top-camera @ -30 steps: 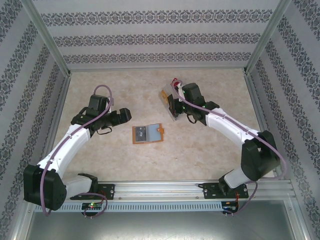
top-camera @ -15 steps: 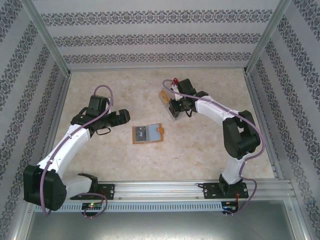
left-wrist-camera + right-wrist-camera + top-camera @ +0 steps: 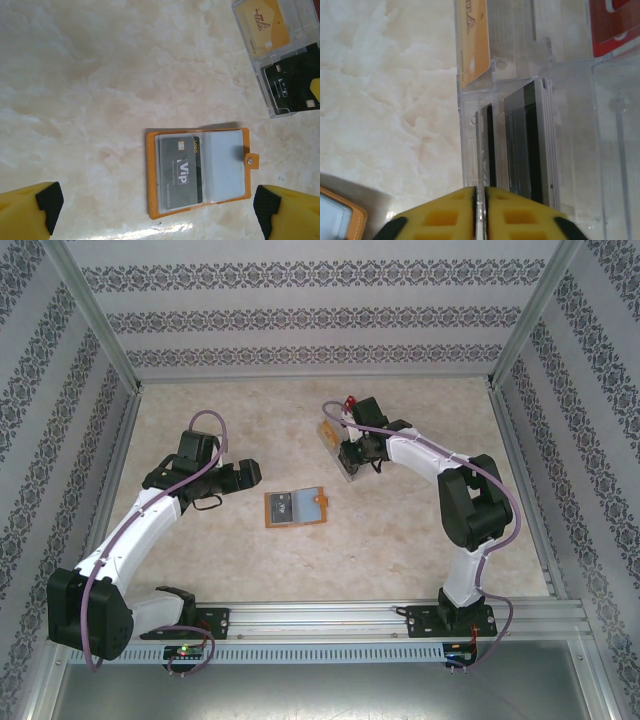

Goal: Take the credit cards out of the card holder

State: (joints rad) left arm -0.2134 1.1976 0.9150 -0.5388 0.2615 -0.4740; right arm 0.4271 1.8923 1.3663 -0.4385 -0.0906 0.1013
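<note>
Your right claw (image 3: 480, 194) was pinched shut on a dark card (image 3: 483, 150), held edge-on just over a slot of the tray (image 3: 464, 107). Beside it in the tray stood a stack (image 3: 527, 145) of dark cards, and an orange card (image 3: 472, 40) and a red card (image 3: 615, 25) lay in other slots. By my reading you were at the drop-off step for that card, with the release not yet made. The holder (image 3: 226, 170) lay open and flat on the table between the arms, near the tray but apart from it. One grey card (image 3: 181, 172) sat in its left pocket, and the right pocket looked empty. Your left claw (image 3: 250, 473) hung spread wide just left of the holder, touching nothing. Next you'd need to ease the right fingers apart so the card drops inside the slot rather than tipping over the tray wall. Then go for the pocketed card. The left claw would probably have to pin the holder, since it is light and may drag along with the card.
</note>
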